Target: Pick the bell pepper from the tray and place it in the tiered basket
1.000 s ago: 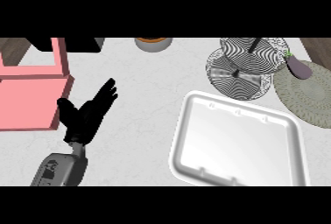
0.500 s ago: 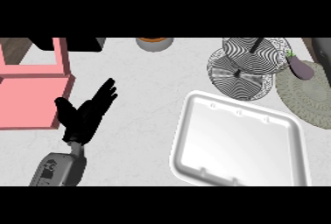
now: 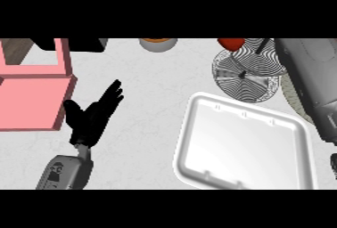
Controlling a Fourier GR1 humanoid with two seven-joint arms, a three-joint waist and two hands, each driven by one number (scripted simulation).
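Bell pepper (image 3: 230, 43): a red rounded piece at the view's top edge, only its lower part showing. It sits just above the rim of the tiered basket (image 3: 247, 75) and well apart from the white tray (image 3: 244, 142), which holds nothing.

Tiered basket: striped round tiers with a dark centre post, up and to the right of the tray.

Right forearm (image 3: 309, 75): a grey length running from the right edge up across the basket's far side. My right hand is cut off at the top of the view, so I cannot tell how its fingers stand or whether they have the pepper.

Left hand (image 3: 95, 116): held above the worktop (image 3: 151, 102) beside the pink box (image 3: 33, 100), fingers (image 3: 113, 91) straight and spread, holding nothing. The pepper lies far across the worktop from them, up and to the right.

Risks, as I judge them:
- The pepper is near the basket's edge rather than over its middle. Let go there, it could catch the rim and roll off onto the worktop.
- My right forearm passes close over the tiers. A careless pull-back could knock the post or tip the basket.
- The pepper is rounded and could roll once it is set down.
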